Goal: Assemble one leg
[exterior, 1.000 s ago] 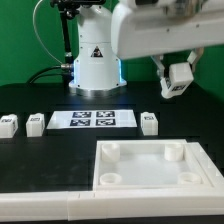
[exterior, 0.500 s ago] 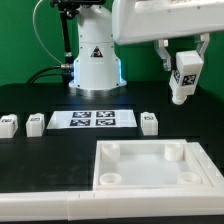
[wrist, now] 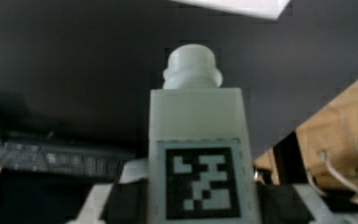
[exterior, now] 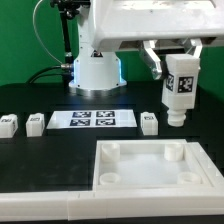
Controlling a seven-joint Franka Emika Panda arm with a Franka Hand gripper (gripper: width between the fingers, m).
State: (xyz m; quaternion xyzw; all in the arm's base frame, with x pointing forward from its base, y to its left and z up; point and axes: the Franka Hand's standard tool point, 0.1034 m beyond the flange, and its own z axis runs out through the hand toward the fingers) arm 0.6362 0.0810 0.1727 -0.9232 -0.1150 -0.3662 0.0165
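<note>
My gripper [exterior: 178, 52] is shut on a white leg [exterior: 179, 88] with a code tag on its face. The leg hangs upright in the air, round peg end down, over the table beyond the far right corner of the white tabletop [exterior: 150, 185]. The tabletop lies at the front with round corner sockets facing up. In the wrist view the held leg [wrist: 197, 140] fills the middle, its peg pointing away, between the two dark fingers [wrist: 123, 205]. Three more legs lie on the table: one [exterior: 9, 125], another [exterior: 35, 124], and a third [exterior: 150, 122].
The marker board [exterior: 92, 120] lies flat between the loose legs. The robot's white base [exterior: 94, 60] stands behind it. A green wall closes the back. The table's front edge runs just below the tabletop.
The gripper has turned the leg from tilted to upright and carried it lower and slightly toward the exterior view's left, closer to the tabletop.
</note>
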